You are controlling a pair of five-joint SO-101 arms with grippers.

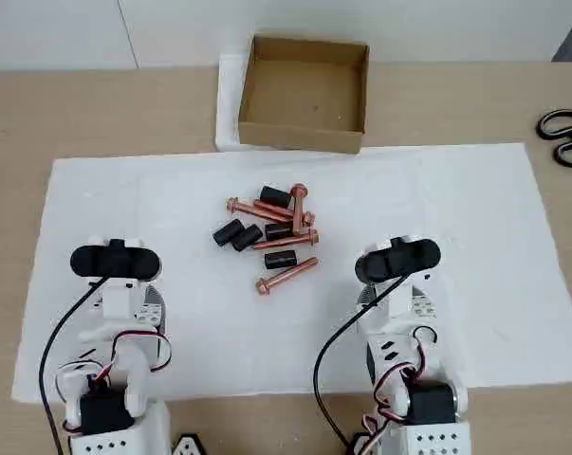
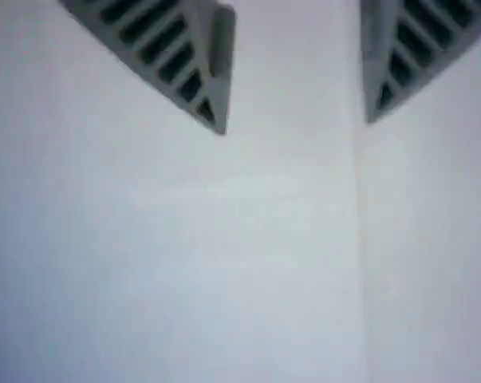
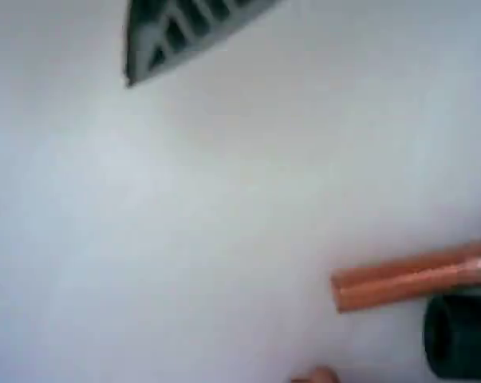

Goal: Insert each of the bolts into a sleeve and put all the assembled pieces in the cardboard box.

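Several copper bolts [image 1: 287,275] and short black sleeves [image 1: 229,232] lie in a loose pile in the middle of the white sheet [image 1: 456,218]. The open cardboard box [image 1: 309,133] stands beyond the pile, with nothing inside. My left gripper [image 2: 294,120] hovers open over bare sheet, below and left of the pile, nothing between its fingers. My right arm [image 1: 396,258] is just right of the pile. Its wrist view catches one bolt shaft [image 3: 408,279] and a sleeve's end [image 3: 459,339] lying close by on the sheet.
Black scissors [image 1: 565,133] lie on the wooden table at the far right edge. The sheet has free room left and right of the pile. A slip of white paper [image 1: 229,95] pokes out beside the box.
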